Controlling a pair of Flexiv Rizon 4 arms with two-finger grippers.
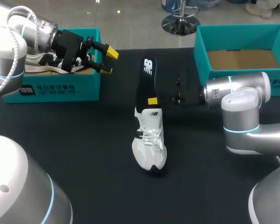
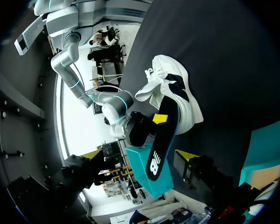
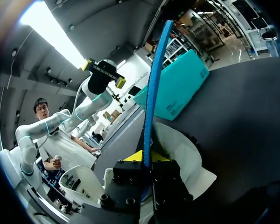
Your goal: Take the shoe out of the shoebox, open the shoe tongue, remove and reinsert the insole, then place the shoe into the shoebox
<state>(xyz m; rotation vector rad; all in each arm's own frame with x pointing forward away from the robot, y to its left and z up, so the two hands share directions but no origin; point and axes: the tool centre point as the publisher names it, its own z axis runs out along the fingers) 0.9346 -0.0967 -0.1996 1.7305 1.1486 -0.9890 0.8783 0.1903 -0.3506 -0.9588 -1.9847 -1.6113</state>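
The white shoe (image 1: 150,144) lies in the middle of the dark table (image 1: 84,140), with the black insole (image 1: 144,81) slanting up from its opening. The right gripper (image 1: 153,101) pinches that insole. The left gripper (image 1: 109,61) hangs with its fingers spread, just beside the left shoebox (image 1: 51,88). The other shoebox (image 1: 242,32) stands at the far right.

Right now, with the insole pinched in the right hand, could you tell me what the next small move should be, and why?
Probably open the right hand and let go of the insole, leaving it standing in the shoe. Its near end seems to sit in the shoe's opening, and the open left hand is off by the left shoebox, so nothing steadies the shoe.
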